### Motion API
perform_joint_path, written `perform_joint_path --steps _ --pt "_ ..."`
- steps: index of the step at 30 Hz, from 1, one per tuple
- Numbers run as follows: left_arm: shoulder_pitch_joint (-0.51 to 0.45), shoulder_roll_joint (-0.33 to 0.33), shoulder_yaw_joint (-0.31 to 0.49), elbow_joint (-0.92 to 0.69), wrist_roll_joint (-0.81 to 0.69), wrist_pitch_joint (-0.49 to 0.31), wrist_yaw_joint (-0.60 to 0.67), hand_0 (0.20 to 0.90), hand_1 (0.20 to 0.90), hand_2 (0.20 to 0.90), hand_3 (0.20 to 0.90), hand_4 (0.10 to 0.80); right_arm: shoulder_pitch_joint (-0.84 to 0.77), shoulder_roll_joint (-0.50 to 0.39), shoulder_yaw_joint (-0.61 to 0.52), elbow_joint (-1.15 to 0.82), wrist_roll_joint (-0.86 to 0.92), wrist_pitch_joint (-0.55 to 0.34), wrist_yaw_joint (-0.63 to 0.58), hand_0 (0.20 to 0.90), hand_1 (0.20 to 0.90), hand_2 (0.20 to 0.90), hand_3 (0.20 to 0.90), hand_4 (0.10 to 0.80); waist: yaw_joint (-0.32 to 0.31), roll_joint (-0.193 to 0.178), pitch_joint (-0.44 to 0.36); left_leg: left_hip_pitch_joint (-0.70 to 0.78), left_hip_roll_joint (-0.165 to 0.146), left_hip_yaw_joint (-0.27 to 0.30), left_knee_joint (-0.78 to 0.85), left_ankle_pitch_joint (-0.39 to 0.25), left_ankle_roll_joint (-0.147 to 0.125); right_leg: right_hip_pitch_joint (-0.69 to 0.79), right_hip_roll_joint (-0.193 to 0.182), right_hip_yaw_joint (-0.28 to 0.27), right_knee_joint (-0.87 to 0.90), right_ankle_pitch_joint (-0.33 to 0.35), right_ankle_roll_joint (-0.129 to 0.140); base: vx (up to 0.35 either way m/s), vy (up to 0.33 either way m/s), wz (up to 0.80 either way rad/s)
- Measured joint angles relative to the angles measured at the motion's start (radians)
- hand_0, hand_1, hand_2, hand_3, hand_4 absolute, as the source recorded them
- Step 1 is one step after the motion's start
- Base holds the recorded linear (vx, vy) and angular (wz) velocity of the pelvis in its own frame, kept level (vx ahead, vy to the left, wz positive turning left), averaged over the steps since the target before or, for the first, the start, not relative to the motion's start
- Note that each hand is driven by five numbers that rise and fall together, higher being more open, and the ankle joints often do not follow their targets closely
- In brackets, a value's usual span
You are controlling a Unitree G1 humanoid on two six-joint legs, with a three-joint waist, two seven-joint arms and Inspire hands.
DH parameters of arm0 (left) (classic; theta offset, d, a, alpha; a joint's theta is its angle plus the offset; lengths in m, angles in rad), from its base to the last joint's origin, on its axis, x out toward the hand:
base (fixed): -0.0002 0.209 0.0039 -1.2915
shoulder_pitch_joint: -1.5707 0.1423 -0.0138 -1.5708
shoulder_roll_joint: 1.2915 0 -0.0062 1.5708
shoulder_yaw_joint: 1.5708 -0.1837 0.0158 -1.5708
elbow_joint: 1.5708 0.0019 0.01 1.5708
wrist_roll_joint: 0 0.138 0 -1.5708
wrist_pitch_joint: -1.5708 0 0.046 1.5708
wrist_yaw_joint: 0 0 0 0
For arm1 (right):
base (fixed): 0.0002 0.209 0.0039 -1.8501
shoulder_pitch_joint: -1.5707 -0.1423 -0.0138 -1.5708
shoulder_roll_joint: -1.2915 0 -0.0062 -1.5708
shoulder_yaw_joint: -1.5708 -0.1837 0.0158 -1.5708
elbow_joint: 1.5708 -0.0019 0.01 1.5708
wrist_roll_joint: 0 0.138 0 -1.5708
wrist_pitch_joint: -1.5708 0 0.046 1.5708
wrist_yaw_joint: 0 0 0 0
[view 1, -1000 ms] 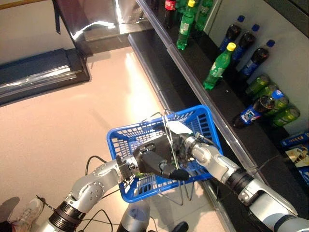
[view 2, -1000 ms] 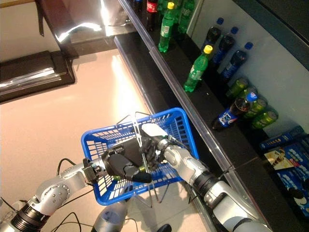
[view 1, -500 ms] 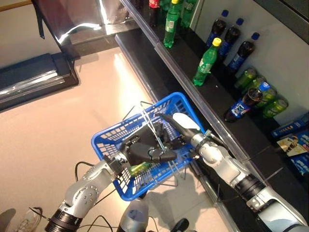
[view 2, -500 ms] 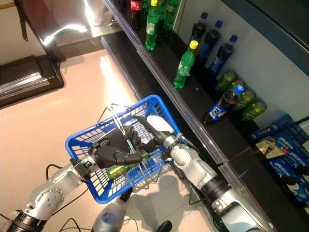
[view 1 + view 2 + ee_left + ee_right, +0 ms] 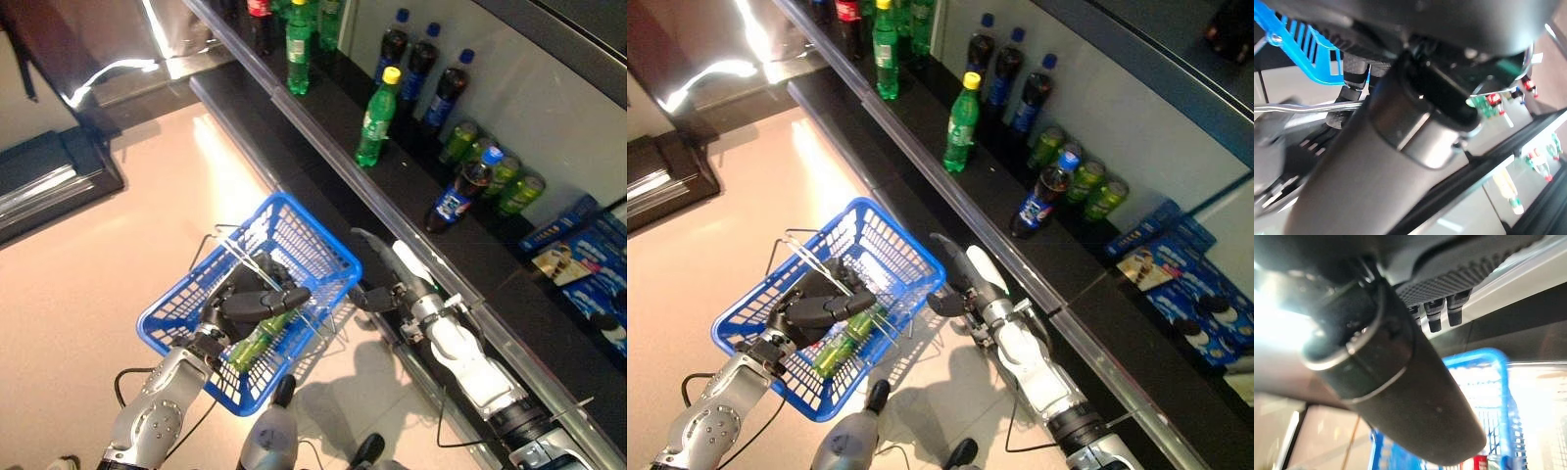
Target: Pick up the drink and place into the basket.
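Observation:
My left hand carries the blue basket above the floor, its fingers curled round the wire handles. A green drink bottle lies on its side inside the basket, just under that hand; it also shows in the right eye view as a green bottle. My right hand is open and holds nothing. It hovers outside the basket's right corner, between the basket and the shelf edge. A part of the blue basket shows past the right hand in its wrist view.
A long dark shelf runs along the right. On it stand a green bottle with a yellow cap, dark cola bottles and several green cans. Blue boxes sit further right. A dark low shelf stands at the left.
The right hand has come out of the basket and drawn back to its right side. The green bottle now lies free in the basket. The camera has shifted.

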Motion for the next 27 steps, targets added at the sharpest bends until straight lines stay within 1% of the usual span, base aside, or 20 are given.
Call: perform_joint_path --steps 4,6,9,11,14,16,19,23,27 --pt "0.041 -0.015 0.052 0.025 0.012 -0.005 0.028 0.300 0.300 0.300 0.200 0.100 0.062 0.009 -0.056 0.001 0.044 -0.004 0.000 0.900 0.900 0.900 0.900 0.800 -0.041 -0.001 0.000 0.005 0.004 0.024 -0.005 0.000 0.000 -0.011 0.000 0.022 0.000 0.002 -0.001 0.003 0.002 -0.19" --pt "0.062 -0.036 0.073 0.040 0.034 -0.017 0.033 0.300 0.300 0.300 0.200 0.100 0.105 0.025 -0.096 0.002 0.082 -0.016 0.003 0.900 0.900 0.900 0.900 0.800 -0.054 -0.001 -0.001 0.017 0.009 0.041 -0.012 -0.001 0.001 -0.013 0.001 0.039 0.000 0.003 -0.001 -0.004 -0.001 -0.21" --pt "0.090 -0.046 0.092 0.075 0.062 -0.053 0.038 0.300 0.300 0.300 0.200 0.100 0.165 0.052 -0.162 0.005 0.155 -0.038 0.024 0.900 0.900 0.900 0.900 0.800 -0.093 -0.002 -0.001 0.023 0.012 0.057 -0.012 -0.005 0.001 -0.016 0.001 0.055 0.000 0.003 -0.001 0.003 0.002 -0.20" --pt "0.106 -0.065 0.124 0.130 0.073 -0.067 0.054 0.300 0.300 0.300 0.200 0.100 0.224 0.075 -0.216 0.008 0.217 -0.056 0.050 0.900 0.900 0.900 0.900 0.800 -0.122 -0.001 -0.006 0.035 0.017 0.082 -0.013 -0.012 -0.001 -0.020 0.002 0.074 0.000 0.006 -0.003 0.007 -0.008 -0.29" --pt "0.111 -0.088 0.136 0.209 0.074 -0.084 0.074 0.300 0.300 0.300 0.200 0.100 0.267 0.084 -0.251 0.052 0.241 -0.070 0.058 0.900 0.900 0.900 0.900 0.800 -0.160 -0.002 -0.012 0.043 0.022 0.095 -0.013 -0.014 -0.003 -0.020 0.006 0.091 0.000 0.007 -0.004 0.005 -0.015 -0.17" --pt "0.115 -0.111 0.138 0.254 0.092 -0.085 0.096 0.300 0.300 0.300 0.200 0.100 0.297 0.090 -0.263 0.091 0.259 -0.076 0.057 0.900 0.900 0.900 0.900 0.800 -0.176 -0.001 -0.023 0.046 0.026 0.101 -0.013 -0.017 -0.004 -0.021 0.008 0.094 0.000 0.008 -0.005 0.011 -0.018 -0.09" --pt "0.124 -0.127 0.137 0.310 0.114 -0.088 0.114 0.300 0.300 0.300 0.200 0.100 0.319 0.102 -0.262 0.126 0.266 -0.077 0.057 0.900 0.900 0.900 0.900 0.800 -0.195 -0.001 -0.029 0.048 0.029 0.106 -0.013 -0.018 -0.005 -0.022 0.011 0.101 0.000 0.008 -0.006 0.009 -0.010 -0.06" --pt "0.122 -0.147 0.137 0.452 0.153 -0.089 0.138 0.300 0.300 0.300 0.200 0.100 0.331 0.130 -0.264 0.197 0.280 -0.078 0.043 0.900 0.900 0.900 0.900 0.800 -0.219 0.007 -0.047 0.050 0.031 0.114 -0.013 -0.018 -0.005 -0.026 0.012 0.115 0.000 0.009 -0.008 -0.005 -0.001 -0.06" --pt "0.122 -0.164 0.136 0.617 0.176 -0.089 0.155 0.300 0.300 0.300 0.200 0.100 0.334 0.159 -0.277 0.313 0.291 -0.082 0.026 0.900 0.900 0.900 0.900 0.800 -0.240 0.017 -0.094 0.050 0.032 0.117 -0.014 -0.021 -0.006 -0.027 0.013 0.117 0.000 0.008 -0.008 -0.001 -0.001 -0.02"
